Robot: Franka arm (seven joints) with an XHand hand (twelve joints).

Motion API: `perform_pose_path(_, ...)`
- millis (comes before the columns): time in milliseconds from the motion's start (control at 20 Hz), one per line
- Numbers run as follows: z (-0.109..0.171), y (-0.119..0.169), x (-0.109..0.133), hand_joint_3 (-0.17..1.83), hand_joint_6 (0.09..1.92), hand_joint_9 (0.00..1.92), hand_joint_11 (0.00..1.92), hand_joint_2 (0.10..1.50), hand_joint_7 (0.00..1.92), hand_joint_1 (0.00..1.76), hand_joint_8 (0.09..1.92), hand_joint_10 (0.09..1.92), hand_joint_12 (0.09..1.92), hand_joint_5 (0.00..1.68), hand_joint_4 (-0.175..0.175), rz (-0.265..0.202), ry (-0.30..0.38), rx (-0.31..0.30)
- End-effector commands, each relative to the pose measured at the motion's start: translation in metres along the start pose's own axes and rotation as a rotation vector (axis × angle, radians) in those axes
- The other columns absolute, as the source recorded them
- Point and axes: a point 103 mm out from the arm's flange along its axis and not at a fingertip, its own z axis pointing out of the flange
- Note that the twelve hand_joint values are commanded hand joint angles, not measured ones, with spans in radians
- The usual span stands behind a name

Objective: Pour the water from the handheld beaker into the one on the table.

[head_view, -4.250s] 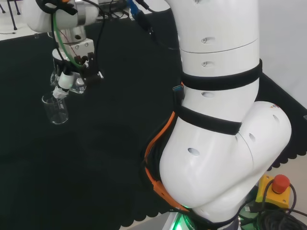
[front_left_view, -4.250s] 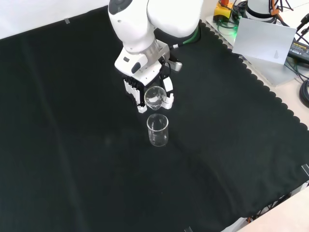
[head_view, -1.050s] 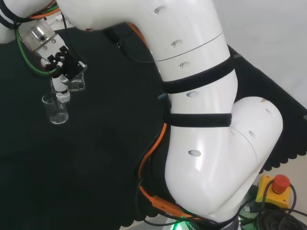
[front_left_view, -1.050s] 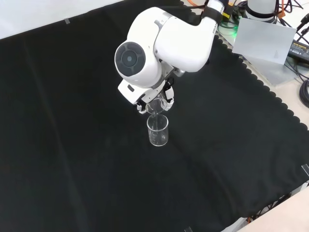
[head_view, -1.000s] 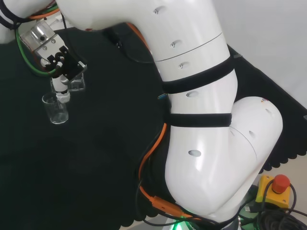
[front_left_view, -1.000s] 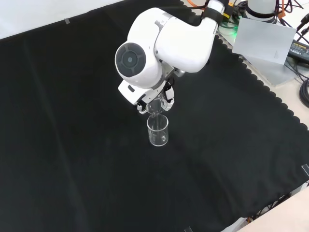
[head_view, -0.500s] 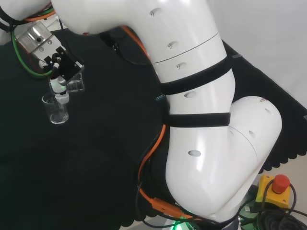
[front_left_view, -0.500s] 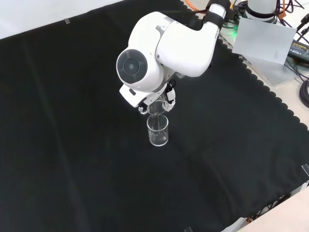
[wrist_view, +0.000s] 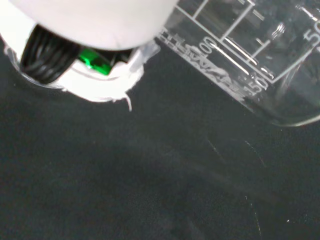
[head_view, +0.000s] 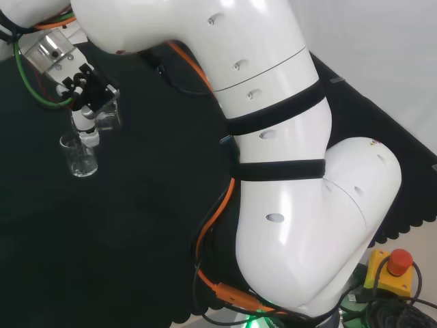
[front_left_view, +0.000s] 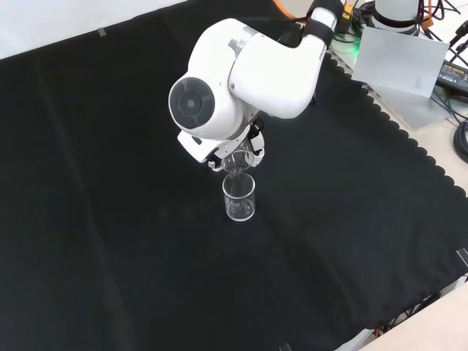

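Head view: the hand [head_view: 87, 102] grips the handheld beaker [head_view: 108, 116], tipped over toward the table beaker [head_view: 80, 156] standing directly below the fingers.

Front view: the tipped beaker's lip sits just above the table beaker's [front_left_view: 239, 197] rim, under the hand [front_left_view: 235, 156].

Wrist view: the graduated beaker [wrist_view: 250, 50] lies steeply tilted beside the hand [wrist_view: 90, 55]. Water is not discernible.

Judgement: pouring is under way or nearly complete; righting the beaker remains.
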Motion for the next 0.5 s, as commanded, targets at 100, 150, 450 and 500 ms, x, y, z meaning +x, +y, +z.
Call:
perform_pose_path(100, 0.003, 0.0, -0.003, 0.66, 0.09, 1.72, 1.38, 0.59, 1.83, 1.22, 0.09, 0.09, 0.73, 1.58, -0.122, 0.0, -0.016, 0.009)
perform_pose_path(150, 0.004, 0.0, -0.006, 0.66, 0.09, 1.72, 1.38, 0.59, 1.83, 1.22, 0.09, 0.09, 0.73, 1.58, -0.122, -0.002, -0.013, 0.007)
perform_pose_path(450, 0.003, 0.0, -0.008, 0.65, 0.09, 1.72, 1.38, 0.59, 1.83, 1.22, 0.09, 0.09, 0.72, 1.58, -0.122, -0.001, -0.013, 0.005)
perform_pose_path(500, 0.003, 0.0, -0.008, 0.65, 0.09, 1.72, 1.38, 0.59, 1.83, 1.22, 0.09, 0.09, 0.72, 1.58, -0.121, 0.0, -0.018, 0.007)
